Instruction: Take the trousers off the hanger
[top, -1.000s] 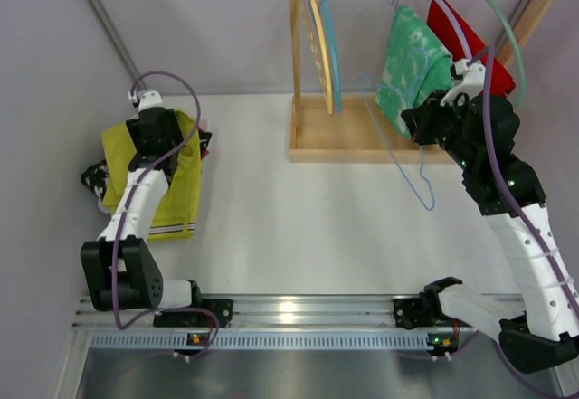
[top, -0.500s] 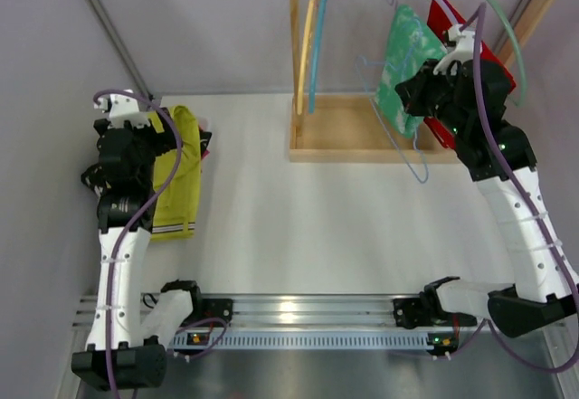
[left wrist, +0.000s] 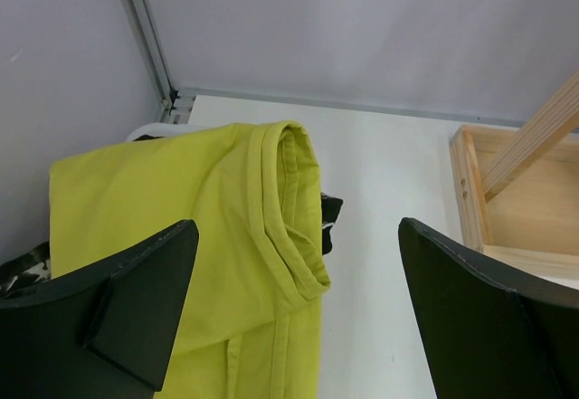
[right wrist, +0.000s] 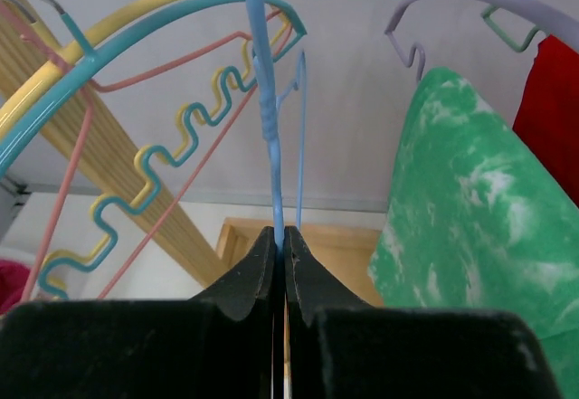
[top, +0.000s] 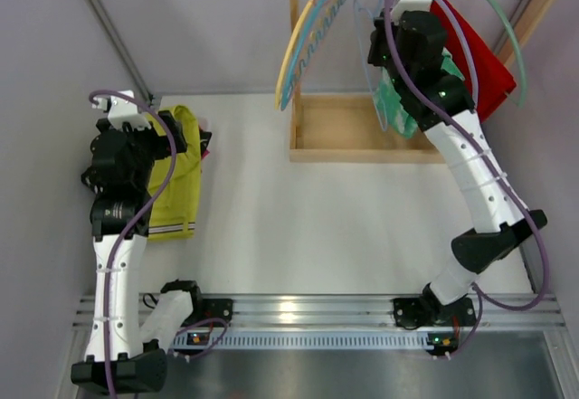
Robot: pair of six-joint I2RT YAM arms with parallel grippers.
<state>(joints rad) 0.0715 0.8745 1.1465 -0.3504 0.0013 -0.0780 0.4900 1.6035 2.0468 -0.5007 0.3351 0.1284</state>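
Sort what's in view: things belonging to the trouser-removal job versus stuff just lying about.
Job: green trousers, red trousers, yellow trousers, light-blue hanger pinched by the right gripper, wooden rack.
Lying about: empty yellow and teal hangers, dark cloth beside the yellow trousers.

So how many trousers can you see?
3. The yellow trousers lie on the table at the left; the green trousers and the red trousers hang on the rack at the right. Others may hide under the yellow pair.
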